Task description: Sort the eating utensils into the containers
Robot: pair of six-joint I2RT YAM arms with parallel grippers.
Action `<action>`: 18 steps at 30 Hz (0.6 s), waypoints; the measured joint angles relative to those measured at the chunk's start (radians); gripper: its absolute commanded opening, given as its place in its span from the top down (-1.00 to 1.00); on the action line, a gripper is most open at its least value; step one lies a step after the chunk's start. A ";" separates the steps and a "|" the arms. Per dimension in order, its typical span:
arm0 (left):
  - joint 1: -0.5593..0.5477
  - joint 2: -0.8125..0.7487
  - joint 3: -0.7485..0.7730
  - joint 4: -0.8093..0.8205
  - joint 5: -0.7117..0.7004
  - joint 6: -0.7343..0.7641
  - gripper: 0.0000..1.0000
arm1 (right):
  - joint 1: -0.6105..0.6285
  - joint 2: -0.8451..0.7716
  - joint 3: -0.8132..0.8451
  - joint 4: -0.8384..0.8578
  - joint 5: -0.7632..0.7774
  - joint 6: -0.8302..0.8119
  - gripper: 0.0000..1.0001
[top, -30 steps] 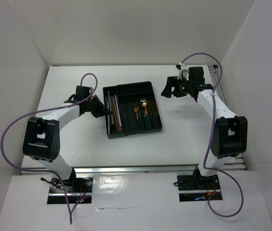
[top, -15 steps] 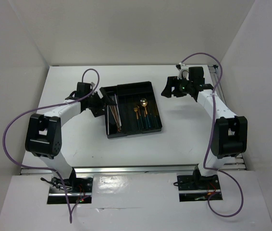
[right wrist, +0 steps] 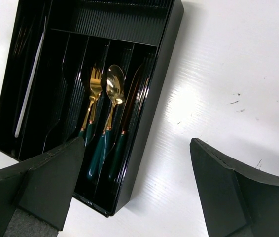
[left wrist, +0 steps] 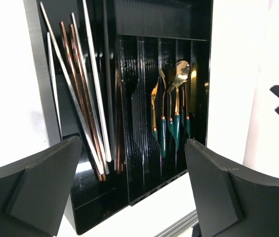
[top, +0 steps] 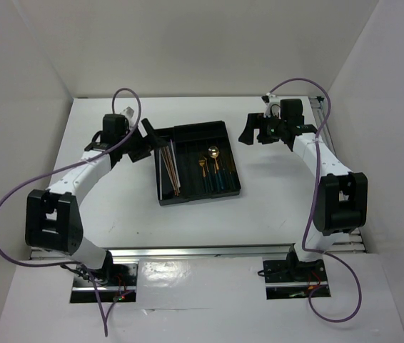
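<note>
The black cutlery tray (top: 234, 161) lies mid-table. Copper-brown and silver chopsticks (top: 169, 168) lie in its long left compartment. Gold-headed, green-handled utensils (top: 213, 171) rest in the narrow right compartments. My left gripper (top: 149, 138) hangs open at the tray's far-left corner, holding nothing. In the left wrist view, my left gripper (left wrist: 132, 163) frames the chopsticks (left wrist: 83, 98) and the utensils (left wrist: 171, 118). My right gripper (top: 249, 131) stands open beyond the tray's far-right corner, apart from it. In the right wrist view, my right gripper (right wrist: 137, 153) sits over bare table beside the tray wall (right wrist: 154, 98) and the utensils (right wrist: 102, 133).
White walls close in the table on three sides. A metal rail (top: 202, 251) runs along the near edge by the arm bases. The tray's wide far compartment (top: 202, 133) holds nothing that I can see. Purple cables loop above both arms.
The left gripper, shut over the chopstick compartment a second ago, has opened and drawn back toward the tray's far-left corner. The right gripper has opened slightly wider in place.
</note>
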 measured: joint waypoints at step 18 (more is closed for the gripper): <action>0.119 -0.158 0.014 -0.237 -0.233 0.526 -1.00 | -0.091 -0.089 -0.146 0.008 0.072 -0.143 -0.90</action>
